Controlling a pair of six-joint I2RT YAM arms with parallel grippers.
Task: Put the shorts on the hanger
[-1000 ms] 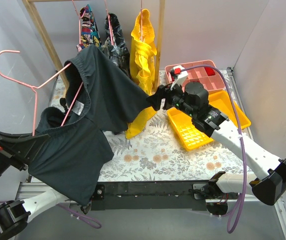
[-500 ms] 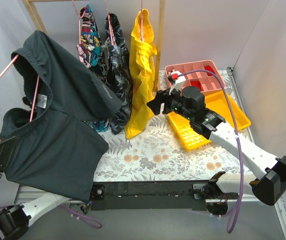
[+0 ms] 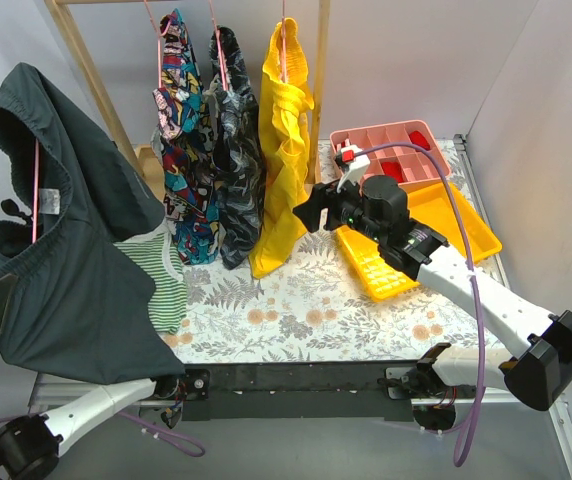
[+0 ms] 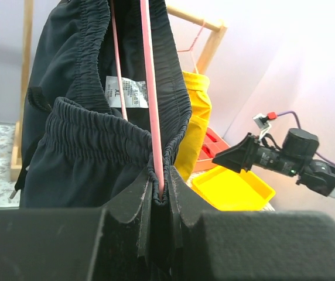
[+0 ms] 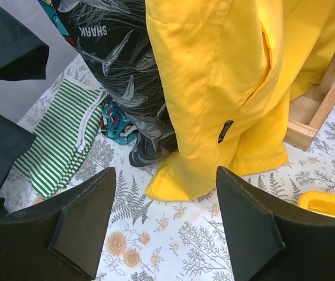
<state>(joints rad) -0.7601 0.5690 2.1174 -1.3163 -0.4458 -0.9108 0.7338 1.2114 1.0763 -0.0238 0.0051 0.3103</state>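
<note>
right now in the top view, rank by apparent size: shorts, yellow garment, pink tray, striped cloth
1. shorts, though held up nearer the camera
2. yellow garment
3. pink tray and striped cloth look alike; cloth partly hidden

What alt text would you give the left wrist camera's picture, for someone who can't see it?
The black left pincer, seen from just behind, is shut on the wire of a pink hanger that carries dark navy shorts by their elastic waistband. Beyond are a yellow garment and the right arm.
</note>
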